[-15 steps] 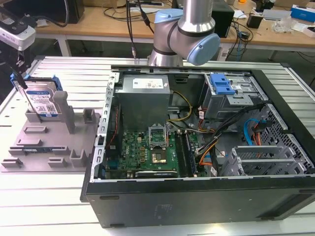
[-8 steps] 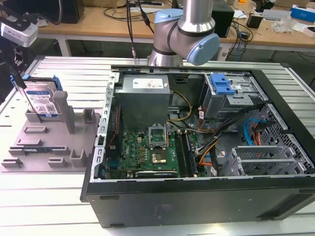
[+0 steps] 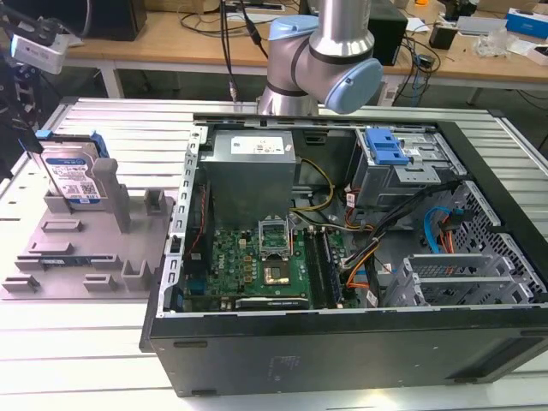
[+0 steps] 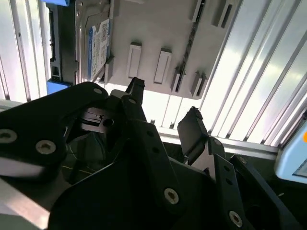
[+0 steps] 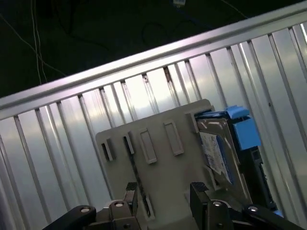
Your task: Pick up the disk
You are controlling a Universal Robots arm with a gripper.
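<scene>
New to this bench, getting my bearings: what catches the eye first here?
An open computer case dominates the exterior view's right. On that view's left the disk stands on edge in a grey fixture plate. In the first wrist view the tool hangs open, empty, over that plate.

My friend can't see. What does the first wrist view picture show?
The disk, with its blue side rails, stands on edge at one end of a grey holder tray on a ribbed metal table. The gripper hangs open above the tray, holding nothing.

An electronics lab: opened computer case (image 3: 342, 355) on slatted metal table (image 3: 86, 342), cable-strewn workbenches (image 3: 171, 44) behind.
</scene>
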